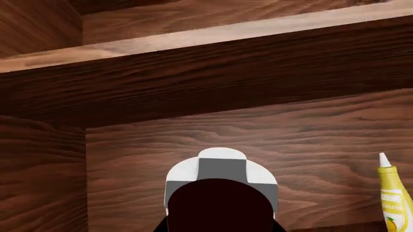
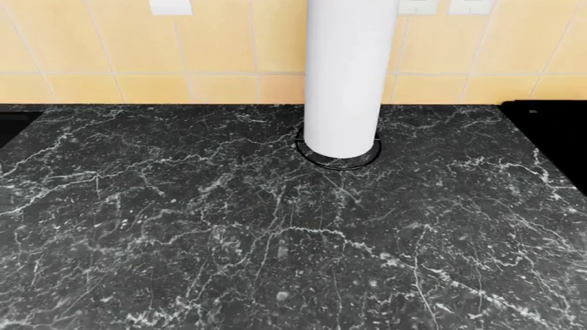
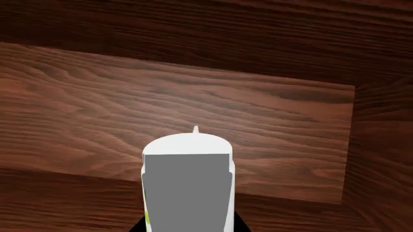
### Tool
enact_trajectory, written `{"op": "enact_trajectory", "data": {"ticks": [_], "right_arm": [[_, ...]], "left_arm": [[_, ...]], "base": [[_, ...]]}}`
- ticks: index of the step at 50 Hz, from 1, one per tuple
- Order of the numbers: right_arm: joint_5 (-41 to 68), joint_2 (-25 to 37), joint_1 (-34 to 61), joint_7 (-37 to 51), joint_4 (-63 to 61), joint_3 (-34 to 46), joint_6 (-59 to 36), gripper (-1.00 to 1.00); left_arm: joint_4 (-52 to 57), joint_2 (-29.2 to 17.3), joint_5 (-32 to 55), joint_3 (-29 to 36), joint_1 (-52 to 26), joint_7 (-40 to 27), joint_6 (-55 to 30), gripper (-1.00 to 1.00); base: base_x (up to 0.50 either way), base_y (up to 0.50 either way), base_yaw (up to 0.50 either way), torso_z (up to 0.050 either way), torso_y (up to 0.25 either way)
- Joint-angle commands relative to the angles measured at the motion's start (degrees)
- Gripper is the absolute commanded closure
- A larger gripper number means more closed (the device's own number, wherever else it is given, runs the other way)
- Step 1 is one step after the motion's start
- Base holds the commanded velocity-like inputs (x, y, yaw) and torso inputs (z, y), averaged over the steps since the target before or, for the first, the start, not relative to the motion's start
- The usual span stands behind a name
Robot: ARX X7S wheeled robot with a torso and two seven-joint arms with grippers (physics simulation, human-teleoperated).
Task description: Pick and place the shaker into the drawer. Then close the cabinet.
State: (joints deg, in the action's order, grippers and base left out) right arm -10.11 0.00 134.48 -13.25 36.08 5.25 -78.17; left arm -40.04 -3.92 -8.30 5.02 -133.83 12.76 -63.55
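The cabinet (image 1: 277, 130) is reddish-brown wood with tall walls, and its grained back wall also fills much of the right wrist view (image 3: 129, 92). My left gripper (image 1: 221, 166) shows as a white and grey block with a dark red-brown rounded object at it, in front of the cabinet's back wall, with its jaws hidden. My right gripper (image 3: 187, 150) shows as a white and grey block, also in front of the cabinet's back wall, with its jaws hidden too. No small white shaker shows in any view. Neither gripper is in the head view.
A yellow squeeze bottle (image 1: 393, 198) with a white nozzle stands in the cabinet; a white tip (image 3: 195, 128) pokes out behind my right gripper. In the head view, a tall white cylinder (image 2: 344, 75) on a black ring stands on the black marble counter (image 2: 183, 227) by the tiled wall.
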Motion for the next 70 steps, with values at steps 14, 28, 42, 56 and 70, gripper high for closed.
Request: {"op": "enact_trajectory", "data": {"ticks": [14, 28, 42, 56, 70], "right_arm": [[-1.66, 0.04, 0.51, -1.85, -1.65, 0.63, -1.29, 1.0], [-2.1, 0.03, 0.51, -2.56, -2.19, 1.1, -2.08, 1.0], [-2.96, 0.03, 0.51, -3.48, -2.25, 0.92, -2.49, 1.0], [-3.05, 0.04, 0.51, -3.72, -2.53, 1.31, -3.03, 1.0], [-2.95, 0.04, 0.51, -3.13, -3.2, 0.88, -2.18, 1.0]], "left_arm": [[3.31, -0.17, 1.47, 0.7, 0.77, -0.18, -1.64, 1.0], [3.87, -0.14, 2.18, 1.15, 0.74, -0.34, -2.31, 1.0], [4.45, -0.08, 2.98, 1.45, 0.94, -0.6, -2.94, 1.0], [5.91, -0.47, 3.7, 1.62, 1.57, -0.78, -3.94, 1.0], [6.74, -0.74, 4.39, 1.94, 2.05, -0.89, -4.39, 1.0]], "base": [[-0.5, 0.0, 0.0, 0.0, 0.0], [-0.5, 0.0, 0.0, 0.0, 0.0], [-0.5, 0.0, 0.0, 0.001, 0.0], [-0.5, 0.0, 0.0, 0.0, 0.0], [-0.32, 0.0, 0.0, 0.001, 0.0]]}}
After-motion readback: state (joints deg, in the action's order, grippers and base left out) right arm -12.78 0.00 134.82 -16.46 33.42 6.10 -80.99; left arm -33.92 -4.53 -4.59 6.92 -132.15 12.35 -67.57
